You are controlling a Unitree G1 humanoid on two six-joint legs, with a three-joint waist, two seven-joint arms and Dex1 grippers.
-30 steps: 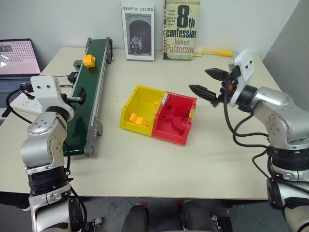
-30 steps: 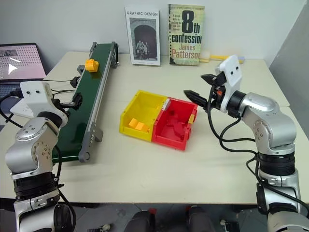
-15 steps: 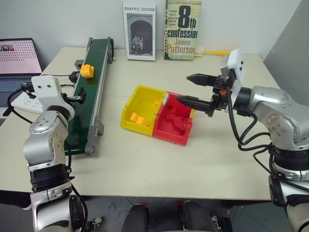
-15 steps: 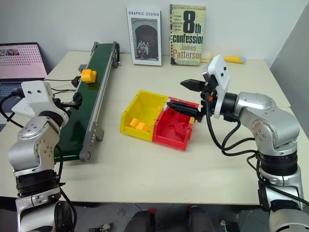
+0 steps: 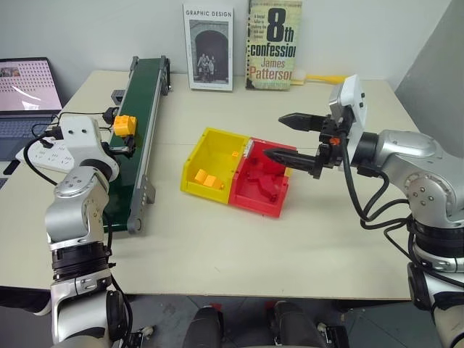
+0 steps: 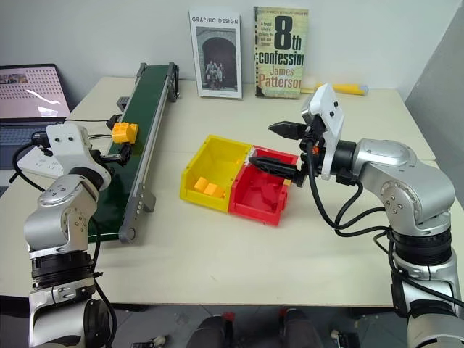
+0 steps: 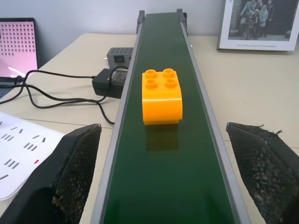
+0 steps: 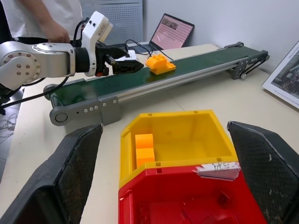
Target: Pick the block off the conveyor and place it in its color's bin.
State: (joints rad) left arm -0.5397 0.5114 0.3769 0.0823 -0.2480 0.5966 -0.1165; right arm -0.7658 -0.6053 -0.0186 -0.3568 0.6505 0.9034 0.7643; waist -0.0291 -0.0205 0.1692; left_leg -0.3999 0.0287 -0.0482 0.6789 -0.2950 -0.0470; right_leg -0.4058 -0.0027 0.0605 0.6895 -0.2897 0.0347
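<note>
Left wrist view: left end effector (image 7: pixel 163 186) level, open-jawed

A pale beige surface (image 5: pixel 217 246) fills the scene, its front edge nearest the viewer and its far edge set close against a plain light grey wall (image 5: pixel 94 29). Two books stand upright against that wall at the far edge: a white one titled "Graphic Design" (image 5: pixel 207 46) and, just beside it, a paperback reading "8th Confession" (image 5: pixel 273 43). An open laptop (image 5: pixel 27 90) sits off the far left corner, its screen lit. A white power strip (image 5: pixel 45 145) lies near the left edge, with black cables (image 7: pixel 56 88) trailing from it. Past the right edge rises a grey panel (image 5: pixel 435 80). Lighting is even and soft.
</note>
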